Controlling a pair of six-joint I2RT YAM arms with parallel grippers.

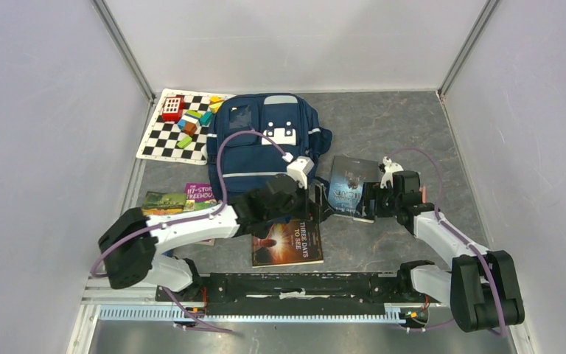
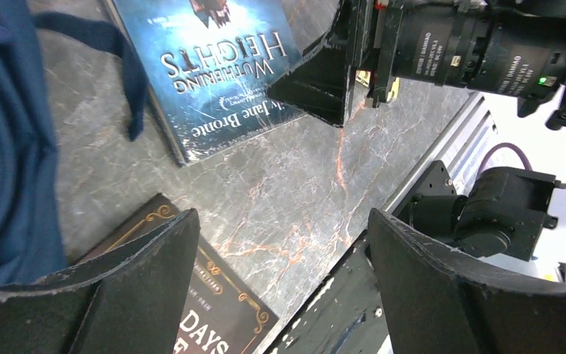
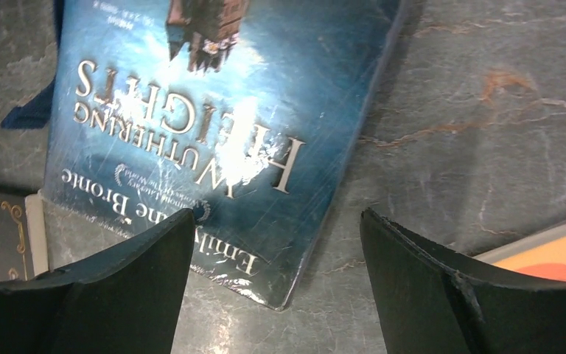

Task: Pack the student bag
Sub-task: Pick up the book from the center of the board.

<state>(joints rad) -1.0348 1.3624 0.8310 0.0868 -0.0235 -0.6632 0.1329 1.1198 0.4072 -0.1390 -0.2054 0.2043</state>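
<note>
Student bag (image 1: 265,140) lies flat, far-centre, just beyond the left gripper (image 2: 280,225) — open, empty; the right gripper (image 3: 276,217), also open, hovers over the Wuthering Heights book (image 3: 191,110) — just right of the bag.

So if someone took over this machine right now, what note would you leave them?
The left gripper is open and empty, over bare table between two books. The right gripper is open and empty above the Wuthering Heights book. The student bag lies front-up behind them. The Three Days to See book lies in front of it, two more books at left.
Done: nothing visibly packed.
Left: every book visible.
</note>
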